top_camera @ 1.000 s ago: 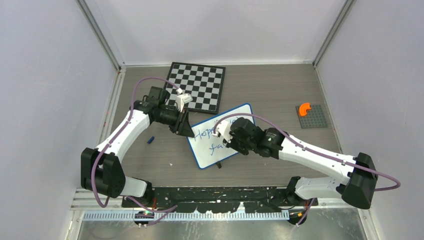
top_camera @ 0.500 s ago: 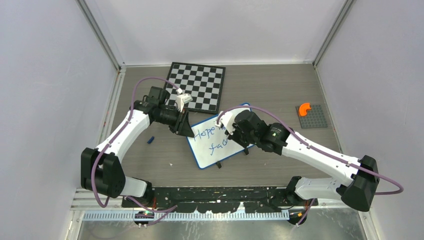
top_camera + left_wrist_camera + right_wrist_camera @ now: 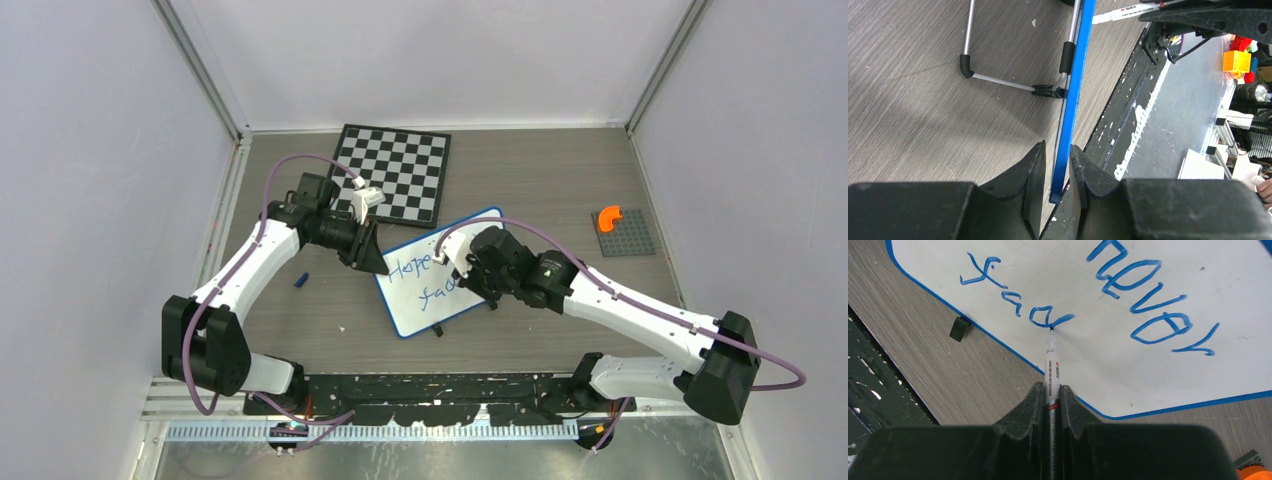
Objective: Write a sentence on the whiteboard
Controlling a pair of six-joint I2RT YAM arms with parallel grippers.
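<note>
left gripper (image 3: 1057, 167) is clamping whiteboard (image 3: 1074, 80) rim | right gripper (image 3: 1051, 392) is gripping marker (image 3: 1051, 357) | tip is touching sentence (image 3: 1120, 280), second line

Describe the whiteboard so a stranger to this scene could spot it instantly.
On the grey table, look mid-table, just nearer than the checkered chessboard. The whiteboard sits there, its edge pinched by the left gripper while the marker in the right gripper touches it. Only it is white, blue-rimmed and bears blue handwriting.
</note>
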